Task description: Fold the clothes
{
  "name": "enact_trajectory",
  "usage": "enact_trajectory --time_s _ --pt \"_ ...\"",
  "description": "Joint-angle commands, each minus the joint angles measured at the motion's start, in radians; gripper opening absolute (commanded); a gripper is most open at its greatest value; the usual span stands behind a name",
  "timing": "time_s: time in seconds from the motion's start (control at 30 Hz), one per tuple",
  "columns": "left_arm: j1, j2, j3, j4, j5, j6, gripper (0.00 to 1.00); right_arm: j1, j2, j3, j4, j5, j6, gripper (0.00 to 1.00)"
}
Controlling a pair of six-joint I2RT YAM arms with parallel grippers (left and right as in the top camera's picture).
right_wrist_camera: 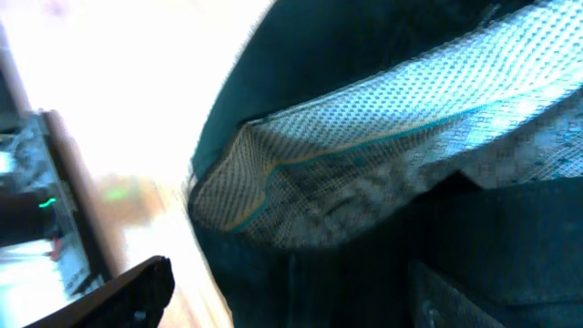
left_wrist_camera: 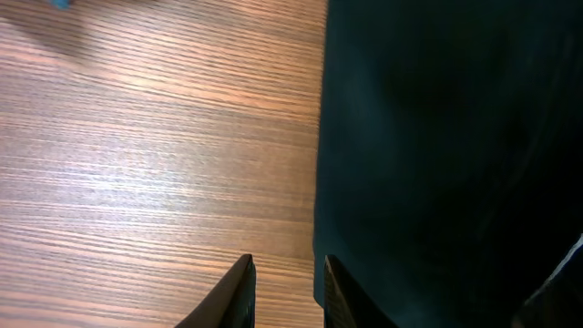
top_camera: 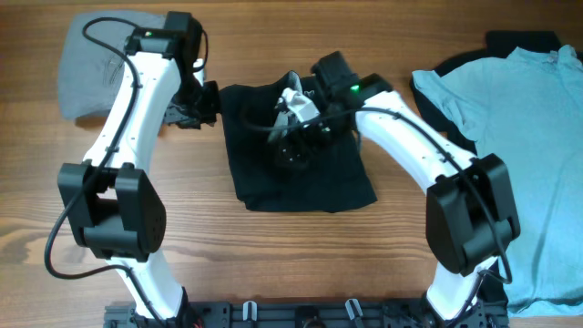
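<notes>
A black garment (top_camera: 310,182) lies folded in the middle of the wooden table, with a white mesh lining (top_camera: 296,98) showing at its top. My left gripper (top_camera: 208,100) is at the garment's upper left edge; in the left wrist view its fingers (left_wrist_camera: 287,293) are apart over bare wood, the right finger beside the black cloth (left_wrist_camera: 437,155). My right gripper (top_camera: 293,146) is over the top middle of the garment. In the right wrist view its fingers (right_wrist_camera: 291,292) are wide apart over black cloth below the mesh lining (right_wrist_camera: 364,155).
A grey garment (top_camera: 91,64) lies at the back left behind the left arm. A light blue shirt (top_camera: 528,128) lies spread at the right over a dark garment (top_camera: 519,41). Bare wood (top_camera: 301,255) runs along the front.
</notes>
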Motion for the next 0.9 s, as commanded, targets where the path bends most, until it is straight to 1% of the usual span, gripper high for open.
enact_trajectory --time_s 0.0,0.03,0.07,0.1,0.2,0.23,0.27,0.3,0.33,0.43,0.47,0.5,0.53,0.57,0.63,0.67,0.73,0.77,0.8,0.83,0.87 --pt "0.000 0.008 -0.007 0.031 0.039 0.016 0.24 0.024 -0.011 0.014 0.018 0.350 0.233 0.61" --pt "-0.005 0.009 -0.007 0.046 0.054 0.016 0.24 0.020 -0.011 0.014 0.011 0.368 0.253 0.14" --pt "-0.012 0.010 -0.007 0.064 0.069 0.016 0.24 0.014 -0.011 0.014 -0.007 0.396 0.303 0.04" --pt "-0.022 0.010 -0.007 0.076 0.088 0.016 0.25 -0.005 -0.011 0.014 -0.061 0.474 0.423 0.04" --pt "-0.048 0.010 -0.017 0.102 0.107 0.016 0.28 -0.061 -0.011 0.014 -0.233 0.624 0.652 0.04" --pt "-0.062 0.010 -0.025 0.111 0.107 0.016 0.29 -0.091 -0.011 0.014 -0.290 0.651 0.713 0.12" --pt "-0.078 0.010 -0.040 0.126 0.107 0.016 0.29 -0.119 -0.011 0.014 -0.313 0.644 0.712 0.57" --pt "-0.100 0.010 -0.061 0.145 0.107 0.016 0.29 -0.148 -0.011 0.014 -0.317 0.616 0.695 0.73" --pt "-0.121 0.010 -0.088 0.166 0.107 0.016 0.30 -0.175 -0.012 0.014 -0.304 0.566 0.644 0.75" --pt "-0.161 0.010 -0.161 0.219 0.106 0.004 0.31 -0.228 -0.023 0.024 -0.273 0.489 0.539 0.73" --pt "-0.174 0.010 -0.193 0.238 0.106 -0.008 0.31 -0.252 -0.047 0.029 -0.245 0.436 0.445 0.73" --pt "-0.181 0.010 -0.220 0.253 0.106 -0.021 0.30 -0.263 -0.071 0.029 -0.212 0.343 0.291 0.72" --pt "-0.185 0.010 -0.248 0.273 0.108 -0.026 0.30 -0.265 -0.090 0.029 -0.199 0.262 0.165 0.69" --pt "-0.185 0.010 -0.270 0.287 0.109 -0.029 0.30 -0.263 -0.109 0.029 -0.188 0.195 0.066 0.68" --pt "-0.185 0.010 -0.318 0.339 0.130 -0.029 0.29 -0.245 -0.118 0.028 -0.141 0.150 0.030 0.67" --pt "-0.185 0.010 -0.329 0.352 0.133 -0.029 0.28 -0.230 -0.111 0.021 -0.117 0.151 0.001 0.61" --pt "-0.185 0.010 -0.346 0.374 0.133 -0.030 0.26 -0.189 -0.098 -0.006 -0.084 0.151 -0.031 0.59" --pt "-0.185 0.010 -0.346 0.378 0.133 -0.031 0.26 -0.165 -0.087 -0.022 -0.069 0.180 -0.027 0.61" --pt "-0.185 0.010 -0.346 0.383 0.133 -0.039 0.27 -0.146 -0.073 -0.032 -0.053 0.215 -0.024 0.67" --pt "-0.184 0.010 -0.346 0.383 0.133 -0.049 0.28 -0.132 -0.056 -0.038 -0.030 0.276 0.011 0.67" --pt "-0.184 0.010 -0.346 0.382 0.133 -0.052 0.28 -0.124 -0.041 -0.041 -0.009 0.364 0.080 0.49"
